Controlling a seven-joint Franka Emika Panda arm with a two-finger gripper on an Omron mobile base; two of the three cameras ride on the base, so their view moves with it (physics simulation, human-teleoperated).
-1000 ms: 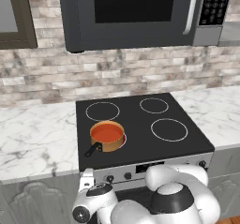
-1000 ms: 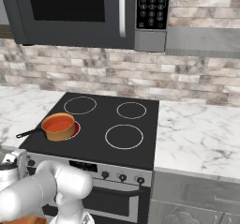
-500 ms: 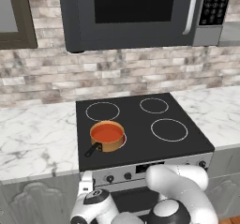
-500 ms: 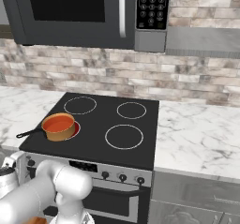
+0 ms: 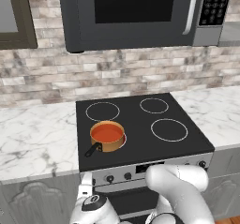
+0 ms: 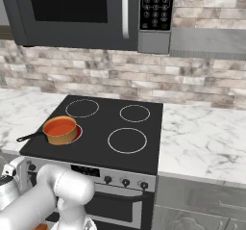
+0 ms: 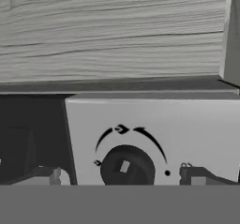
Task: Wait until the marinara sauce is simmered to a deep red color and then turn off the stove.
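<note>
Marinara sauce (image 5: 107, 132) sits as a flat orange-red disc inside the small copper saucepan (image 5: 110, 143) on the front left burner of the stove (image 5: 140, 129), and neither it nor the pan has shifted since a second ago.

What has changed is the arm: over the last second its white links have swung lower in front of the oven, and the gripper (image 7: 123, 176) now faces the silver front panel (image 7: 154, 124) at close range. Its jaws stand spread as wide as they go and hold nothing. In the hand view the two dark fingertips (image 7: 40, 175) flank a round dark knob (image 7: 126, 168), one tip to either side and both apart from it. The knob lies between them, low in that view, with a black arc and an arrow printed on the panel above it.

The sauce is well apart from the jaws, up on the black glass cooktop above the panel.

Both base views give what the hand view cannot: the pan with its black handle (image 6: 30, 137) pointing toward the front left corner, three bare white burner rings, the marble counter (image 6: 202, 133) on either side, the brick backsplash (image 5: 126, 73) and the dark microwave (image 5: 136, 12) overhead. The left base view shows the white hand (image 5: 91, 204) low before the panel's left end.
</note>
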